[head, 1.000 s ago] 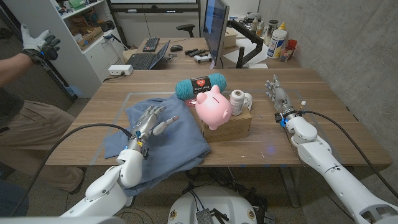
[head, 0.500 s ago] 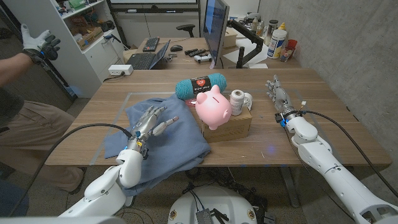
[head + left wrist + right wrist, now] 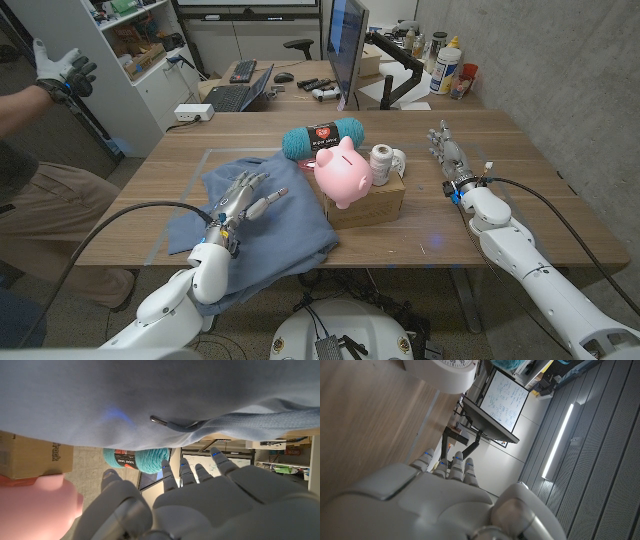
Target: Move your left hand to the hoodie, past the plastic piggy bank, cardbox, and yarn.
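Observation:
The blue hoodie (image 3: 268, 215) lies spread on the table's left half, and its cloth and drawstring show in the left wrist view (image 3: 150, 400). My left hand (image 3: 241, 196) is over the hoodie with fingers spread, holding nothing (image 3: 200, 495). A pink piggy bank (image 3: 344, 172) stands on a cardbox (image 3: 372, 203), seen also in the wrist view as piggy bank (image 3: 35, 507) and cardbox (image 3: 35, 457). Teal yarn (image 3: 322, 138) lies behind them (image 3: 136, 458). My right hand (image 3: 447, 152) stands on the right side, fingers extended, empty (image 3: 445, 495).
A white spool (image 3: 381, 162) and a white dial timer (image 3: 398, 159) sit on the cardbox. A monitor (image 3: 346, 45) and laptop (image 3: 240, 92) stand on the desk behind. A person with a gloved hand (image 3: 60, 65) is at the left. A white dial timer shows near my right hand.

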